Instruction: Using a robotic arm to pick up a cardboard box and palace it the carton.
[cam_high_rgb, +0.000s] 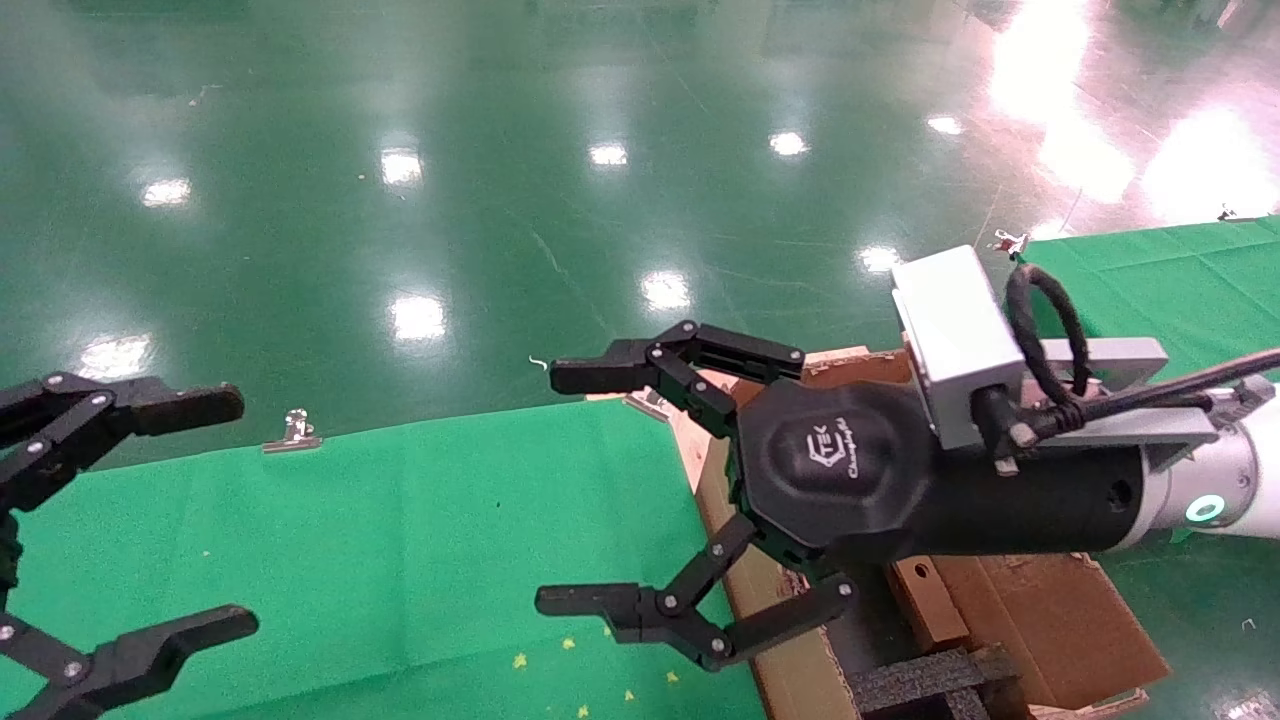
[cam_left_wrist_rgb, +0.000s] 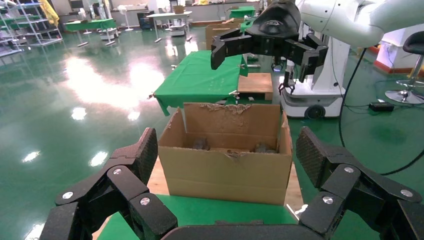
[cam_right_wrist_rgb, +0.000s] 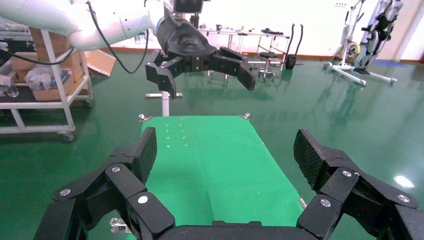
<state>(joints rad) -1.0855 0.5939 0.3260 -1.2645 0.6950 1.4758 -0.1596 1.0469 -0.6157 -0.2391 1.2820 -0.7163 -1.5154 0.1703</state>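
The large brown carton (cam_high_rgb: 1050, 620) stands at the right end of the green-clothed table (cam_high_rgb: 400, 540), with ragged flaps and black foam (cam_high_rgb: 930, 680) inside. It fills the middle of the left wrist view (cam_left_wrist_rgb: 225, 170). A small brown cardboard piece with a round hole (cam_high_rgb: 925, 600) lies in the carton; I cannot tell whether it is the small box. My right gripper (cam_high_rgb: 555, 488), on the white arm with the teal ring (cam_high_rgb: 1205, 508), hangs open and empty over the carton's left edge, pointing left. My left gripper (cam_high_rgb: 238, 512) is open and empty at the far left.
A metal clip (cam_high_rgb: 293, 432) holds the cloth at the table's far edge. A second green table (cam_high_rgb: 1150, 280) stands to the right. A flat-topped brown block (cam_left_wrist_rgb: 255, 82) sits beyond the carton beside that table. Shiny green floor lies all around.
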